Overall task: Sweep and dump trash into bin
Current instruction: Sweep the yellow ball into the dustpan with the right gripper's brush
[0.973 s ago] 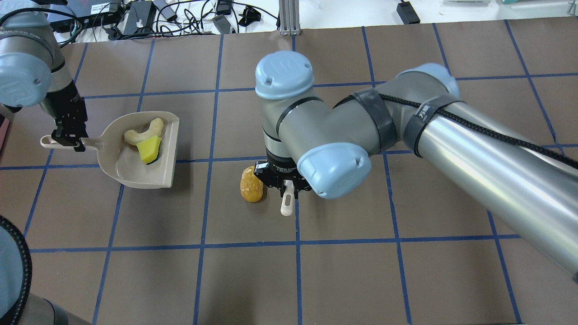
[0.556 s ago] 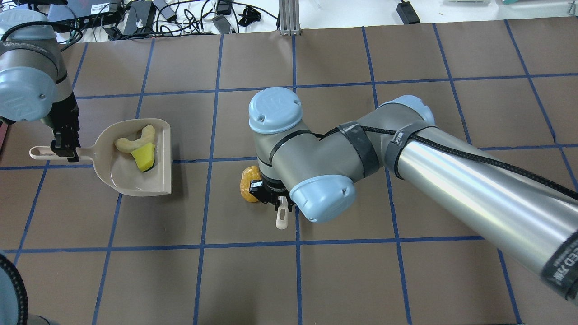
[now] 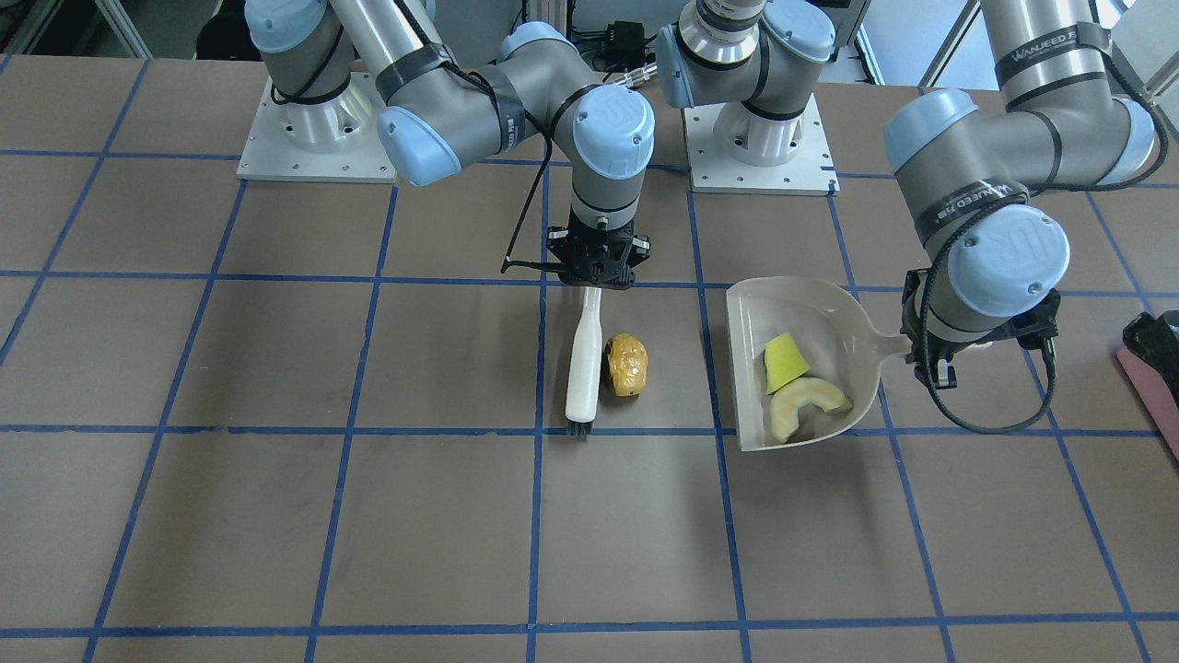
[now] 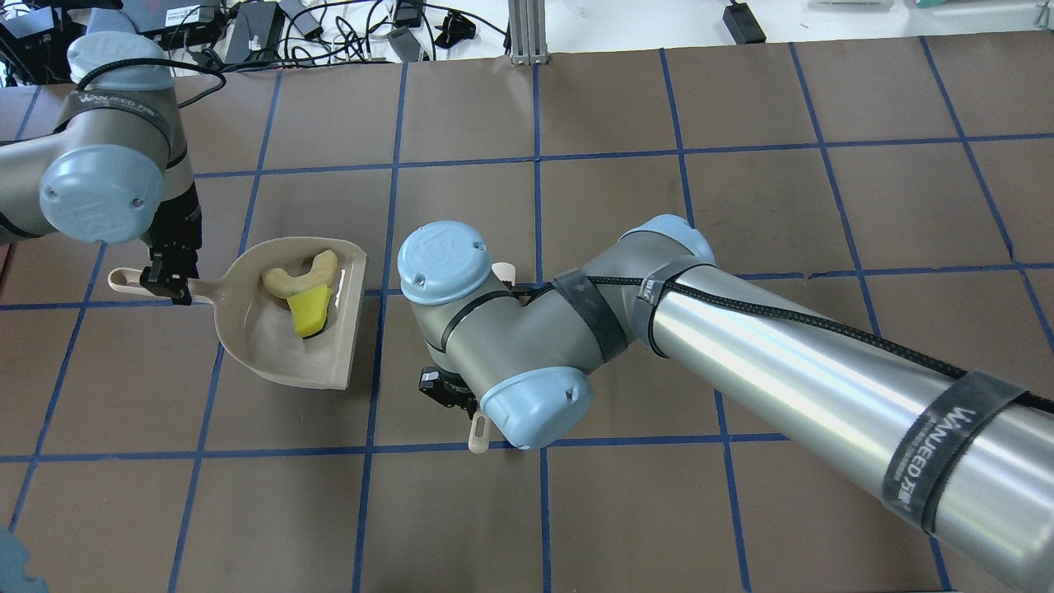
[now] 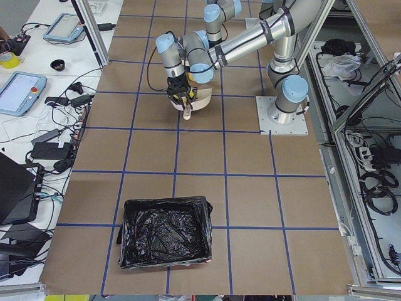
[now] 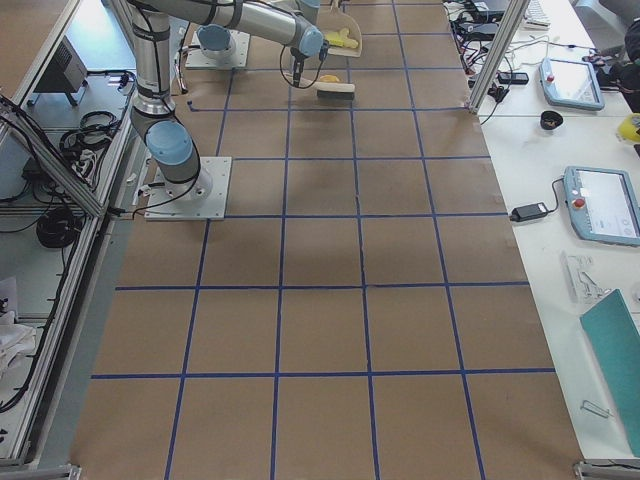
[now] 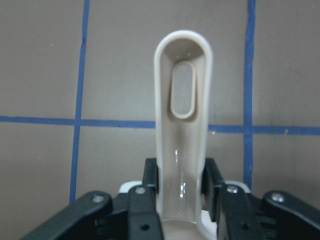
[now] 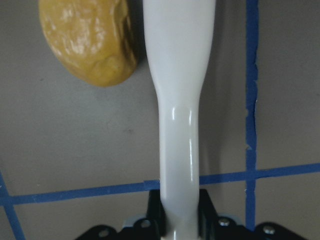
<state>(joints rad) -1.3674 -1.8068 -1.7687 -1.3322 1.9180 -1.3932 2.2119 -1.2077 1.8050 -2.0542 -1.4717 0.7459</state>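
We saw the right claw (image 3: 594, 279) clenched on the thin end of a white brush (image 3: 583, 364). The brush pointed away from the robot, with its dark bristles at the far tip, down by a blue line on the bench (image 3: 276, 516). The brown potato lump (image 3: 625, 365) sat on the bench just beside the fat part of the brush, on the side that faced the dustpan (image 3: 741, 368). We could not tell if the lump and the brush touched.

The left claw (image 4: 170, 286) was clenched on the handle of the beige dustpan, with one finger on each side of it. The open mouth of the dustpan faced the lump and the brush, with a bare gap of bench between them. The yellow wedge (image 3: 784, 362) and the pale curved slice (image 3: 803, 405) lay inside the dustpan, and they touched each other. We could not tell if the dustpan sat flat on the bench or was held a little above it.

The bin (image 5: 163, 235), with its crinkly black bag, stood on the bench at the end on the robot's left, well apart from the dustpan.
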